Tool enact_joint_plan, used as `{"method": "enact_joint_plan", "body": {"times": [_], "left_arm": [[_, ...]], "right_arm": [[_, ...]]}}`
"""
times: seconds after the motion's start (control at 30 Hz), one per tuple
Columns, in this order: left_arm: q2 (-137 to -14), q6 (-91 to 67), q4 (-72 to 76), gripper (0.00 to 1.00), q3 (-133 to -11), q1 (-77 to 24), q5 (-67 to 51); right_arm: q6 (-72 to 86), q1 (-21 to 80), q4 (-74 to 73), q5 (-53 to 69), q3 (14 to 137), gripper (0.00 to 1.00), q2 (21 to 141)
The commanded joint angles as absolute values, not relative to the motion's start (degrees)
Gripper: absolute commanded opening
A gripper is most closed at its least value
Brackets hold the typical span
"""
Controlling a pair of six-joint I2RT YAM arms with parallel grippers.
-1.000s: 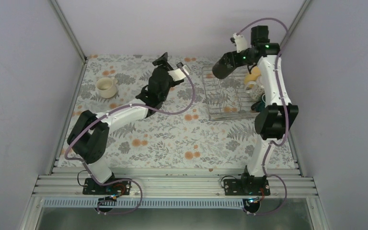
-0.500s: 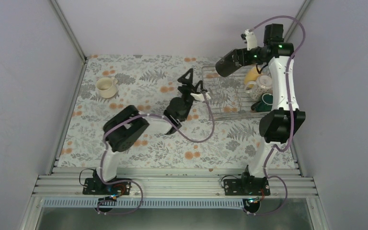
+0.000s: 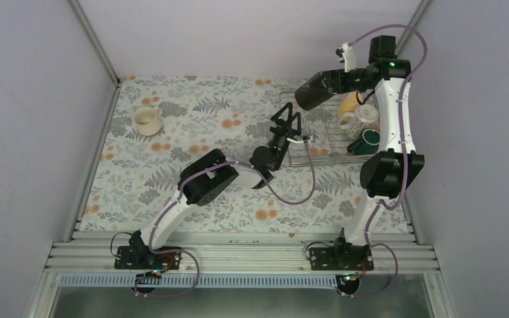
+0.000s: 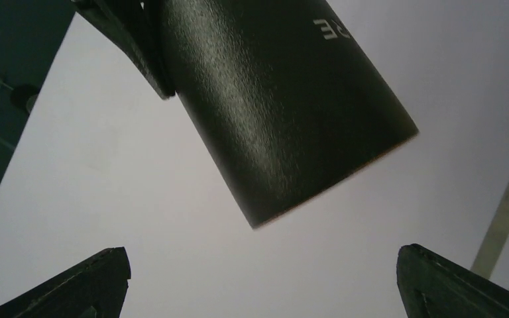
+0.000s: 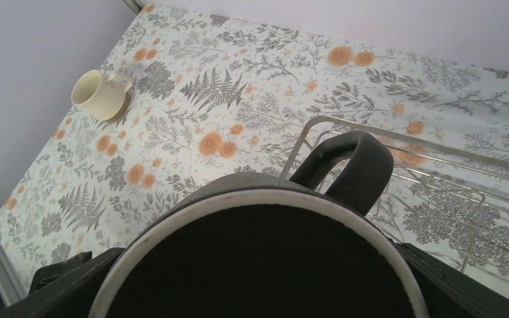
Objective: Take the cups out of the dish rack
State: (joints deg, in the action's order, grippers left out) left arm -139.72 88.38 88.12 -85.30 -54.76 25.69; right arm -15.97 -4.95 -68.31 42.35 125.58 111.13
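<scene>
The black mug is held aloft on its side over the far end of the dish rack, clasped across its body by the right gripper. Just below it the left gripper is pointed upward, fingers spread wide and empty. The orange-yellow mug, pale beige mug and dark green mug are seen at the rack's right side, and the cream-white mug is parked far left on the floral table.

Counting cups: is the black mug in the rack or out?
Out: the right tool holds the black mug up high, off the dish rack.
</scene>
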Motion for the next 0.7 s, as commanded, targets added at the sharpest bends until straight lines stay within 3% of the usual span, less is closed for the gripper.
{"method": "enact_joint_plan", "body": {"times": [0.0, 0.47, 0.67], "left_arm": [[-141.5, 90.6, 102.0, 1.00, -90.2, -55.4, 24.6], [-141.6, 93.5, 104.8, 0.99, -92.6, -55.6, 21.5], [-143.0, 96.4, 104.9, 0.92, -97.1, -55.9, 20.0]], "right_arm": [[-18.0, -5.1, -68.7, 48.4, 126.7, 0.40, 108.8], [-21.1, -5.0, -73.4, 50.7, 125.1, 0.44, 109.9], [-21.3, -5.0, -73.6, 51.2, 122.1, 0.48, 109.5]]}}
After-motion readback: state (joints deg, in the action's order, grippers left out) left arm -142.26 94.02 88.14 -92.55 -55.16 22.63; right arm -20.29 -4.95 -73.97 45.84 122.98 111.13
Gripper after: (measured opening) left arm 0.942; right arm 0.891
